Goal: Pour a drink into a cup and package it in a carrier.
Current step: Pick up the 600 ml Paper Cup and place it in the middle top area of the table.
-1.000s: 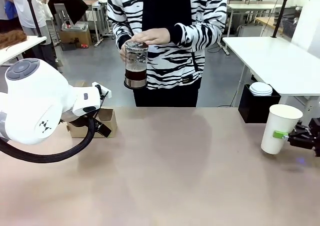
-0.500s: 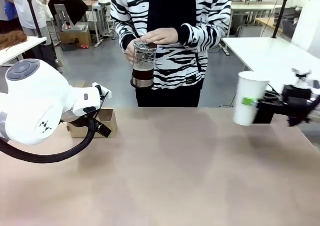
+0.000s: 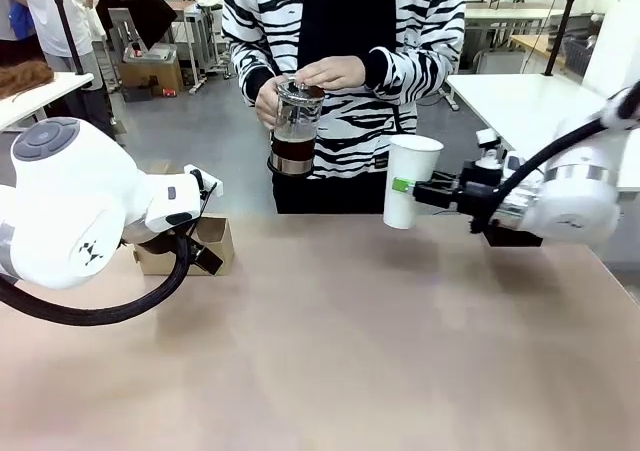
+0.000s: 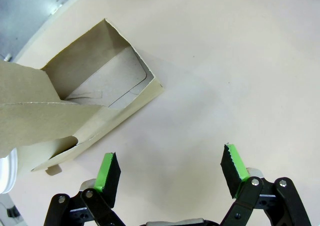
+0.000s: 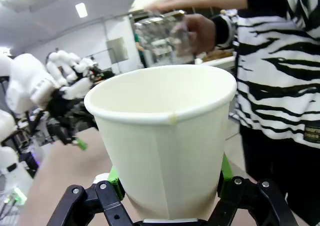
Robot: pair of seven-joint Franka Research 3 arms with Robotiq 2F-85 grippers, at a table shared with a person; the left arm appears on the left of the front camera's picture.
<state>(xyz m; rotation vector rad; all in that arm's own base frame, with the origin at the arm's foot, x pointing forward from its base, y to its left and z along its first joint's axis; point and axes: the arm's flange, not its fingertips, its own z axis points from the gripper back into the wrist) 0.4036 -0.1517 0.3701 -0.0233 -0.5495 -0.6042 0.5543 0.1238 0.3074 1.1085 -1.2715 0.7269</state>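
Right tool (image 3: pixel 408 187): shut on the tall plain white paper cup (image 3: pixel 412 176), green pads pressing opposite sides of its lower wall.
Cup position: upright, lifted clear of the pale beige worktop (image 3: pixel 350 351), mouth open upward and empty in the right wrist view (image 5: pixel 162 131). It sits near the jug and a little lower, probably offered there as the pouring target.
Drink (image 3: pixel 293 150): dark brown liquid in the lower part of a clear glass jug with a metal lid (image 3: pixel 294 126).
Jug hold: upright at the person's chest, one hand (image 3: pixel 330 71) on the lid, the other hand (image 3: pixel 267 101) round the side. It is not tilted, and no stream is visible.
Left tool (image 4: pixel 170 168): jaws spread wide, holding nothing, hovering over bare worktop just beside the carrier, likely standing by to steady it.
Carrier: small brown cardboard cup carrier (image 3: pixel 215 239) resting on the worktop at the robot's left. The slot seen from the left wrist (image 4: pixel 100 80) is empty.
Step in hand: presenting the cup; pouring and packaging not yet done.
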